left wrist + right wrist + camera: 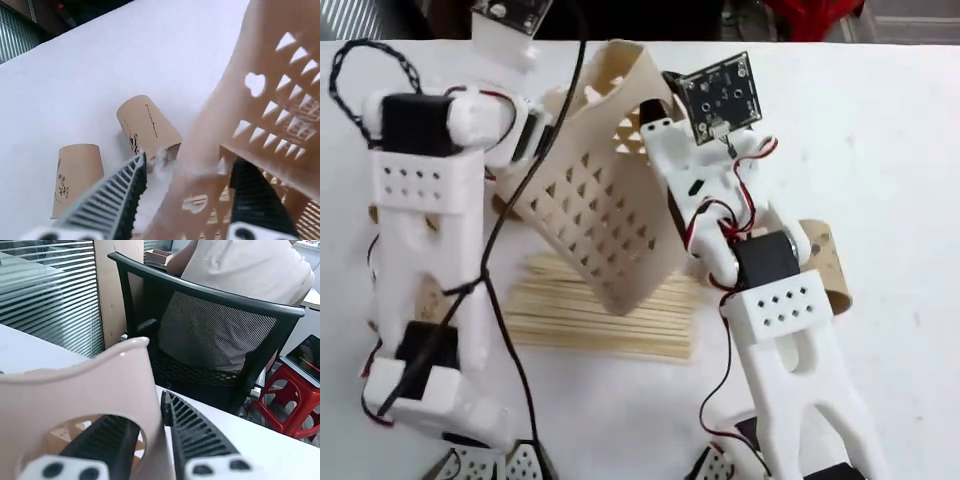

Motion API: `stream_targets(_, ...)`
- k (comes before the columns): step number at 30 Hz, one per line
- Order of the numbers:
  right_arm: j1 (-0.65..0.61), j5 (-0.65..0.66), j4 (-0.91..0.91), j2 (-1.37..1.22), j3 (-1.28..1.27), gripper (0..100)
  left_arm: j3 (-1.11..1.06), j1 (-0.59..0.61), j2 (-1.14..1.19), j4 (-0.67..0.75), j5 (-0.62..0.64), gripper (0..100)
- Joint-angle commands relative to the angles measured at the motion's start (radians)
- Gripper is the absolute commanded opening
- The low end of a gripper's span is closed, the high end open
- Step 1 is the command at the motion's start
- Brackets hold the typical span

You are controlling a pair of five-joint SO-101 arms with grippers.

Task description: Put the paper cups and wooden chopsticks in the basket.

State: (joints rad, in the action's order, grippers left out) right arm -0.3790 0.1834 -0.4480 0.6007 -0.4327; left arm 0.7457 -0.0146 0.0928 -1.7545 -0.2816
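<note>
Right tool (146,412) astride tilted basket (85,385) wall

The white desk (905,160) carries a flat pile of wooden chopsticks (570,322) near its middle. One paper cup (147,127) lies on its side with a second cup (75,175) just beside it. A third cup (827,262) lies at the pile's other end.

Your work surface is a plain white table (910,150), brightly lit. Beyond its far edge you have a black mesh office chair (210,335) standing close. A red stool (292,395) sits beside the chair. A pale wooden panel (112,295) stands upright, with horizontal window blinds (45,285) next to it.
</note>
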Motion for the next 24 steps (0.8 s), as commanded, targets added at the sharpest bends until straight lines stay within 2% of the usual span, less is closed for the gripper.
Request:
stream_targets(1, -0.007, -0.002, 0.012, 0.054, 0.021, 1.6, 0.003, 0.004, 0.045, 0.014, -0.110, 27)
stream_targets(5, -0.019, -0.002, 0.016, 0.050, 0.017, 1.6, 0.008, -0.010, 0.122, 0.014, -0.150, 26)
stream_targets(12, -0.028, -0.002, 0.015, 0.048, 0.015, 1.6, 0.009, -0.035, 0.228, 0.077, -0.242, 3)
stream_targets(18, -0.019, -0.002, 0.016, 0.012, -0.018, 1.6, 0.011, -0.019, 0.249, 0.130, -0.238, 2)
stream_targets(24, 0.035, -0.002, 0.018, -0.136, -0.046, 1.7, 0.011, -0.019, 0.259, 0.141, -0.209, 2)
